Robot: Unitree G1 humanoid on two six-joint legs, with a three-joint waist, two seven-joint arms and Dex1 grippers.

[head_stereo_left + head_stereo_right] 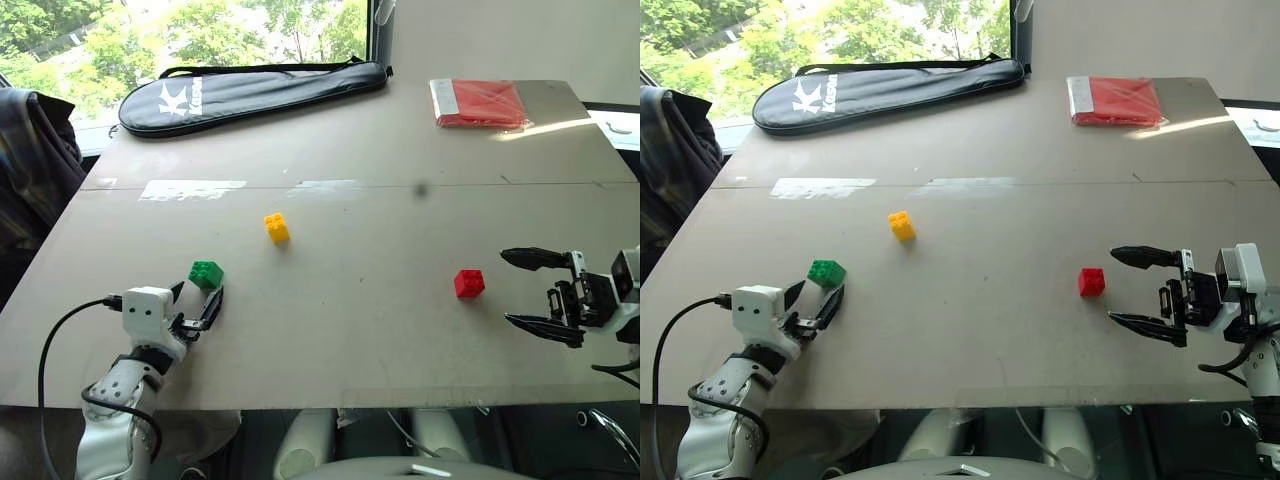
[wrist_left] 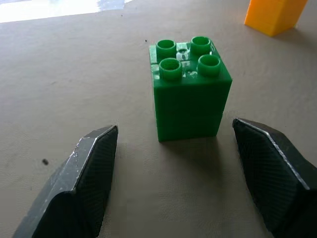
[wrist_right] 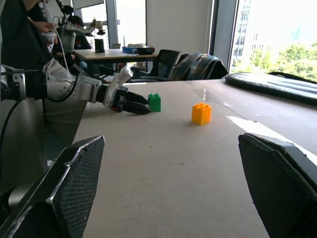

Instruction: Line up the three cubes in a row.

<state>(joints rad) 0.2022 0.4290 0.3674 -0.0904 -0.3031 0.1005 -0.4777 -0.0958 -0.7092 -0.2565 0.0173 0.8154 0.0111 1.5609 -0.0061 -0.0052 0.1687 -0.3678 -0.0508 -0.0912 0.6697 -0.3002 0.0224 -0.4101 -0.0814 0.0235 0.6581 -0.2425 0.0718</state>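
on the table point(image 1: 400, 340), the green cube point(image 1: 206, 273) stands upright near the left front edge, just ahead of the left pincer point(image 1: 197, 307), whose fingers are spread and apart from it. yellow cube point(image 1: 277, 227): farther back, near the middle. red cube point(image 1: 469, 283): right of centre, near the right pincer point(image 1: 541, 293), spread wide and empty.
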